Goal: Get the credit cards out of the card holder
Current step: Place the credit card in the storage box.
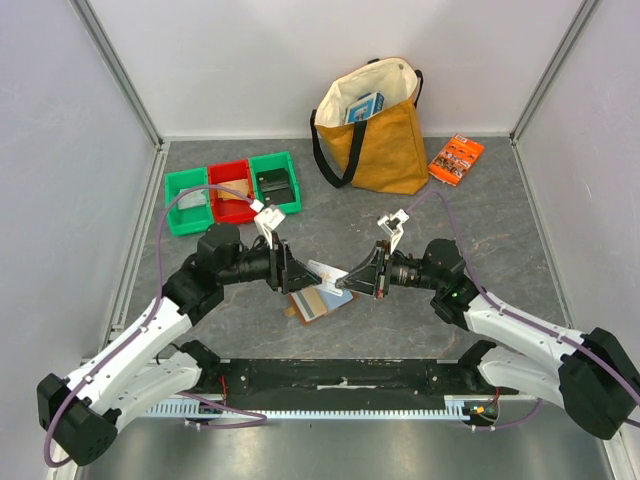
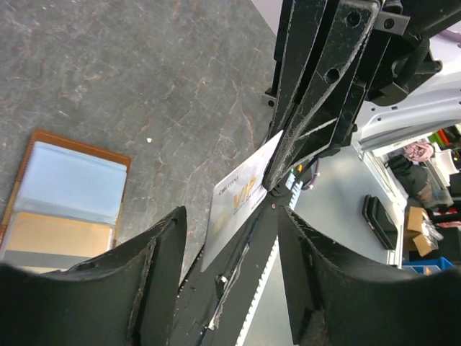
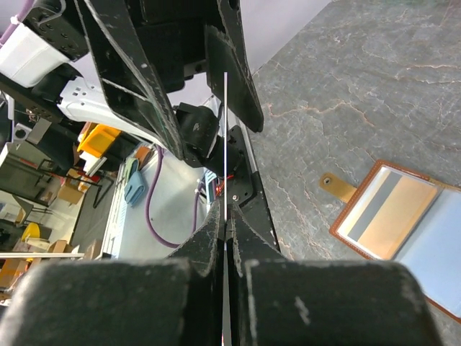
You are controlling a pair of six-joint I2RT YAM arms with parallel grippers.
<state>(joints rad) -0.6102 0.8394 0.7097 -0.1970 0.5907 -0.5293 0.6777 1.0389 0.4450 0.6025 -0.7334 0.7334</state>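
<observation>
The brown card holder (image 1: 318,303) lies open on the grey table, below and between my two grippers. In the left wrist view the holder (image 2: 43,140) shows a pale grey-blue pocket and a tan-brown card (image 2: 57,234). It also shows in the right wrist view (image 3: 346,231) with its small tab. My right gripper (image 1: 345,280) (image 3: 226,216) is shut on a pale card (image 1: 327,272) (image 2: 238,209) marked "VIP", held in the air above the holder. My left gripper (image 1: 300,275) (image 2: 229,223) is open, its fingers (image 3: 234,72) standing either side of the card without touching it.
A yellow tote bag (image 1: 375,125) stands at the back, with an orange printed packet (image 1: 456,158) to its right. Green (image 1: 187,200), red (image 1: 232,190) and green (image 1: 275,180) bins sit at the back left. The arms' black base rail (image 1: 340,380) runs along the near edge.
</observation>
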